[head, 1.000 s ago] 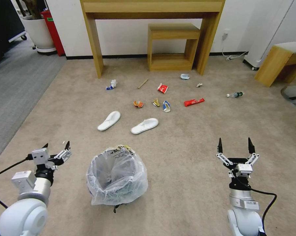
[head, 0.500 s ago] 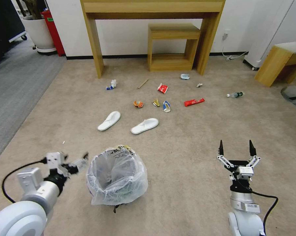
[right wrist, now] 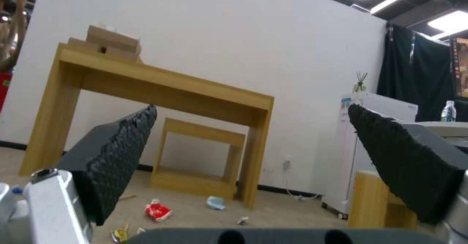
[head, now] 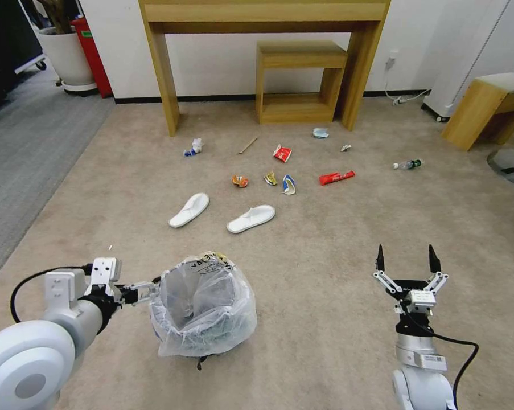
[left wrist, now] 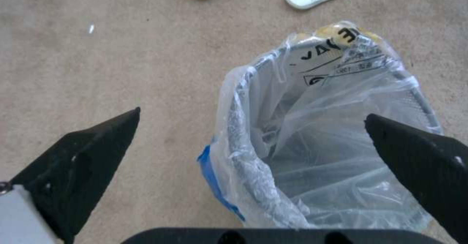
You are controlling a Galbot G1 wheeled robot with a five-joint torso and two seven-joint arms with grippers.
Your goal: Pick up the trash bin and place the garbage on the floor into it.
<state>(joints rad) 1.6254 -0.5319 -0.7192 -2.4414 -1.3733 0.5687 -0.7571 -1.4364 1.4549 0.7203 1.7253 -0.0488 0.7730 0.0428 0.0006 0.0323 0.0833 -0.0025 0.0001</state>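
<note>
Left tool (head: 148, 291), fingers spread apart, sits at the left rim of the trash bin (head: 202, 307); in the left wrist view its two black, wedge-shaped fingers (left wrist: 85, 163) straddle that rim, one outside over the carpet and one over the mouth. The bin stands upright on the floor (head: 325, 256), near and left of centre, lined with a crinkled clear plastic bag whose far edge carries yellow-and-black print too folded to read. A blue strip shows through the bag at the near rim; nothing can be made out inside.

Right tool (head: 406, 266) hangs near right with black pointed fingers wide apart, gripping nothing.

The floor is beige short-pile carpet. Beyond the bin lie two white slippers (head: 222, 214) side by side. Farther off is scattered garbage: a red wrapper (head: 336, 177) with illegible white lettering, an orange crumpled wrapper (head: 239, 181), a wooden stick (head: 247, 145), and a clear bottle (head: 408, 164) lying far right. A wooden bench (head: 262, 34) stands against the far wall.
</note>
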